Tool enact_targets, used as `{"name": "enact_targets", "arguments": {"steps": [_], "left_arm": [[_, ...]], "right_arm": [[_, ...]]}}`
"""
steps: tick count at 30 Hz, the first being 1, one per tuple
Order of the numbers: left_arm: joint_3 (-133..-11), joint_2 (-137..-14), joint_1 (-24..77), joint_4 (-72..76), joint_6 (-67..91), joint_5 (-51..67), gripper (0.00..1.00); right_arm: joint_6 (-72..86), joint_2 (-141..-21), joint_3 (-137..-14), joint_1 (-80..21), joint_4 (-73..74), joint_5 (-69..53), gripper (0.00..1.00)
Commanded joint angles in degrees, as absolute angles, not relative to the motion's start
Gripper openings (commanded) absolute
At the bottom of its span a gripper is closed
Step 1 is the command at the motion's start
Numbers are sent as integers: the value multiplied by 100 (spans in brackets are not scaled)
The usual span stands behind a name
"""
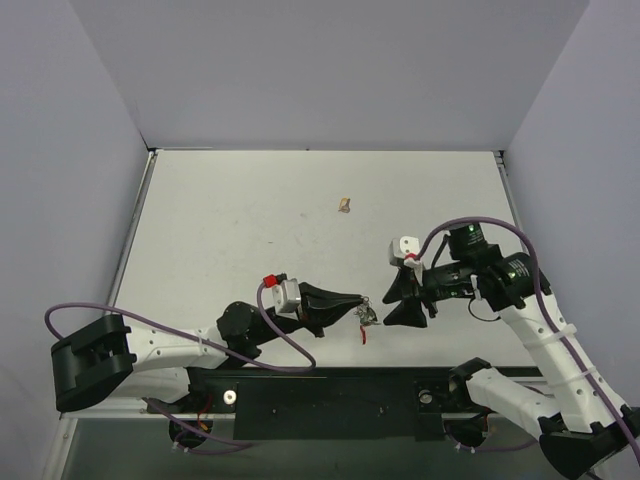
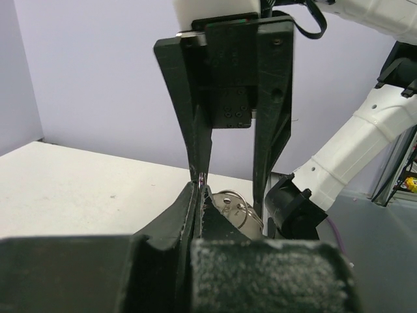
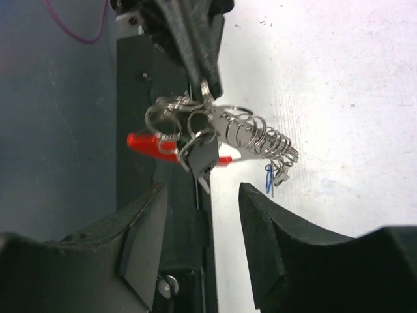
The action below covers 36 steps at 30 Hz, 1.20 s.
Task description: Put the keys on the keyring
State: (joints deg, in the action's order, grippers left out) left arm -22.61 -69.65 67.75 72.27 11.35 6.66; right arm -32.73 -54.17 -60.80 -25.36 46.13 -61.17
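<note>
My left gripper point(image 1: 358, 303) is shut and pinches a silver keyring point(image 3: 204, 98) at its tips. A bunch of small silver-grey keys point(image 3: 203, 151) and several rings hangs from it high above the table's near edge, with a red bit point(image 3: 144, 141) and a blue bit point(image 3: 268, 178). The bunch also shows in the top view point(image 1: 367, 316). In the left wrist view a ring and key point(image 2: 236, 207) show just past my shut fingers point(image 2: 195, 215). My right gripper point(image 3: 202, 195) is open and empty, its jaws facing the bunch a short way off; it also shows in the top view point(image 1: 398, 301).
A small tan lump point(image 1: 344, 206) lies on the white table point(image 1: 250, 220) toward the back middle. The black base rail point(image 1: 330, 395) runs along the near edge under the bunch. Grey walls enclose the table on three sides.
</note>
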Motion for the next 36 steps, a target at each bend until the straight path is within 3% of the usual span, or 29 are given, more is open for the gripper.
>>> {"name": "enact_targets", "arguments": {"steps": [1,5,11,18,25,36], "left_arm": [[-2259,-6697,6750,8113,1046,905,0],[-2285,-6732,6750,8077,1090,1159,0],[-2206,-6671,6750,8077,1116,1257,0],[-2294,-6846,6750,8174,1160,1327,0],[-2426,-7066,6759,8350,1213,1345,0],[-2478,-7040,6759,8288,1125,1169,0]], "right_arm": [[-5771,-5317,-6539,-2479,6360,-6117,47],[-6828,-5440,-6723,-2461,6697,-6179,52],[-7110,-5695,-7084,-2461,6636,-6362,51],[-5565,-5713,-6935,-2470,5505,-6680,38],[-3904,-5704,-6593,-2628,4098,-6653,33],[-3603,-5528,-6170,-2742,3990,-6794,28]]}}
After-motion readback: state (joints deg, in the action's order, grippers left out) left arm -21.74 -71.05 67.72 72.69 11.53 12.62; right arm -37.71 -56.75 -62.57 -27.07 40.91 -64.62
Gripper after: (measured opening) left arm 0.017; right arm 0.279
